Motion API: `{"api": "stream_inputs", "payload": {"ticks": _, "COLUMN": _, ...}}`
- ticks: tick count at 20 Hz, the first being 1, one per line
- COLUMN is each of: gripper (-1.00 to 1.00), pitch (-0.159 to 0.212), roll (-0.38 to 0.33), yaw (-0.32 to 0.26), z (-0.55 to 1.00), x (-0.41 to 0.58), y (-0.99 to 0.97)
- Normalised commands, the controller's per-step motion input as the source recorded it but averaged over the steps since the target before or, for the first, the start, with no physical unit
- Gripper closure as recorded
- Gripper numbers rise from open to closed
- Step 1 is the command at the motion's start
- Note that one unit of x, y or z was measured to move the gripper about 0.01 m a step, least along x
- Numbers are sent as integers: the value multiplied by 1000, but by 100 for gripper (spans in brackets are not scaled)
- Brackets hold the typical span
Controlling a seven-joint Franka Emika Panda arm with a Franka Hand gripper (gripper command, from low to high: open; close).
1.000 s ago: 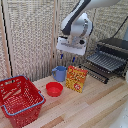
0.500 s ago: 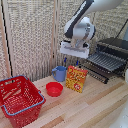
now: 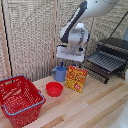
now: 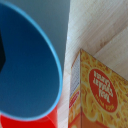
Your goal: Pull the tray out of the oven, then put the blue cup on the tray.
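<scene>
Pale wooden tabletop before a woven screen carries everything. Near the screen stands the small light-blue mug with a side handle, the gripper directly over its rim; the claw is open, not clenched on it. The dark wire-rack tray already sits drawn out of the black-and-silver toaster oven. Judged best: grip the rim squarely, lift high. Just beside stands an orange snack box; a shallow red bowl and red plastic basket lie farther off.
</scene>
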Motion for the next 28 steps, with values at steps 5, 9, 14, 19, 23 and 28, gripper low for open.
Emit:
{"api": "stream_inputs", "payload": {"ticks": 5, "gripper": -100, "pitch": 87, "roll": -8, "yaw": 80, "z": -304, "x": -33, "y": -58}}
{"api": "stream_inputs", "payload": {"ticks": 9, "gripper": 100, "pitch": 9, "roll": 4, "yaw": 27, "z": -41, "x": -3, "y": -3}}
{"api": "stream_inputs", "payload": {"ticks": 14, "gripper": 100, "pitch": 23, "roll": 0, "yaw": 47, "z": 0, "x": 82, "y": 3}}
{"api": "stream_inputs", "payload": {"ticks": 19, "gripper": 100, "pitch": 10, "roll": 0, "yaw": 15, "z": 0, "x": 19, "y": -5}}
{"api": "stream_inputs", "payload": {"ticks": 23, "gripper": 100, "pitch": -7, "roll": 0, "yaw": -12, "z": 4, "x": 116, "y": -1}}
{"api": "stream_inputs", "payload": {"ticks": 28, "gripper": 100, "pitch": -1, "roll": 13, "yaw": -6, "z": 59, "x": 159, "y": -64}}
